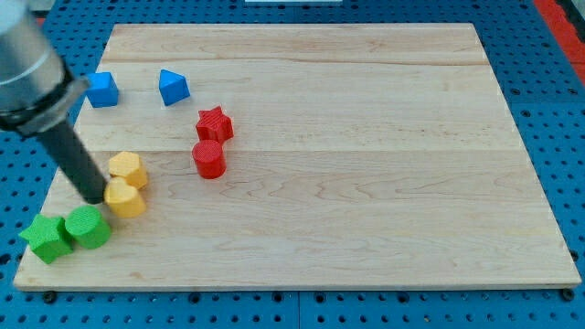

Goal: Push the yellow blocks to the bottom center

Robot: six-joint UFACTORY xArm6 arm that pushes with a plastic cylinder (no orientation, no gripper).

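Two yellow blocks lie at the board's lower left: one above, the other just below it, touching. My tip rests on the board against the left side of the lower yellow block. The dark rod slants up to the view's left edge.
A green cylinder and a green star block sit below my tip at the bottom left corner. A red star and red cylinder lie to the right. A blue cube and blue wedge lie near the top left.
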